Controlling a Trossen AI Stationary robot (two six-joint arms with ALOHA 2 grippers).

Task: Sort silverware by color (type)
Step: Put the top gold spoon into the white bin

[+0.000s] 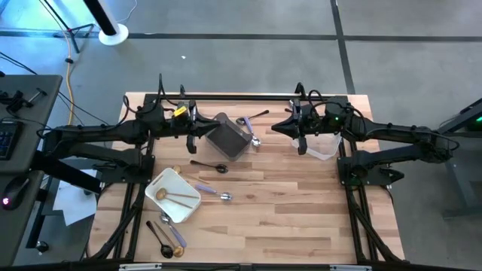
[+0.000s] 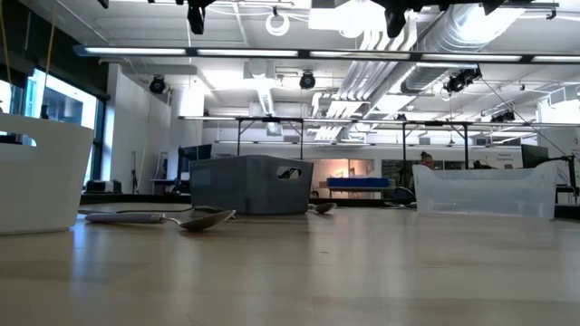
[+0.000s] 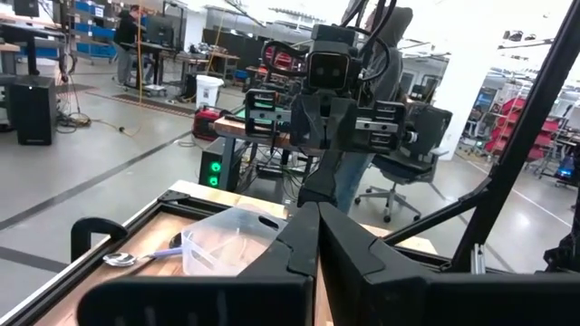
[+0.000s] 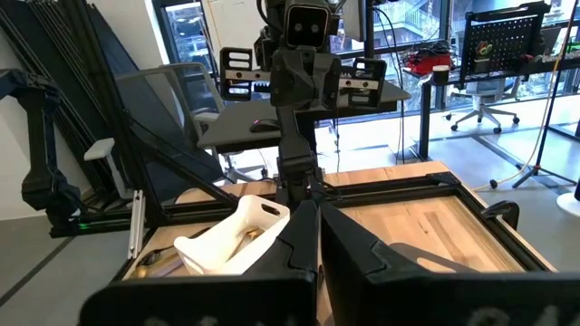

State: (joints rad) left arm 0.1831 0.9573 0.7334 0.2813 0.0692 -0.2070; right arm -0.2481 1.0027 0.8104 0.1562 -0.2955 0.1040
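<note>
In the high view the silverware lies scattered. Gold pieces (image 1: 175,197) rest in the white tray (image 1: 160,179). A black spoon (image 1: 209,165) and a lilac-handled spoon (image 1: 213,194) lie flat on the wood. A lilac-handled piece (image 1: 249,129) and a black spoon (image 1: 260,115) lie by the grey bin (image 1: 228,138). Black, gold and silver pieces (image 1: 167,237) sit near the near edge. My left gripper (image 1: 213,125) (image 3: 317,213) and right gripper (image 1: 273,128) (image 4: 317,208) hover shut above the table's far part, facing each other and holding nothing.
A clear tub (image 1: 322,146) (image 3: 231,246) stands below the right arm. The grey bin (image 2: 252,184) sits between the two grippers. The white tray (image 4: 231,237) is at the left near side. Bare wood (image 1: 301,211) spreads over the right near part. A black frame rail (image 1: 226,98) runs along the far edge.
</note>
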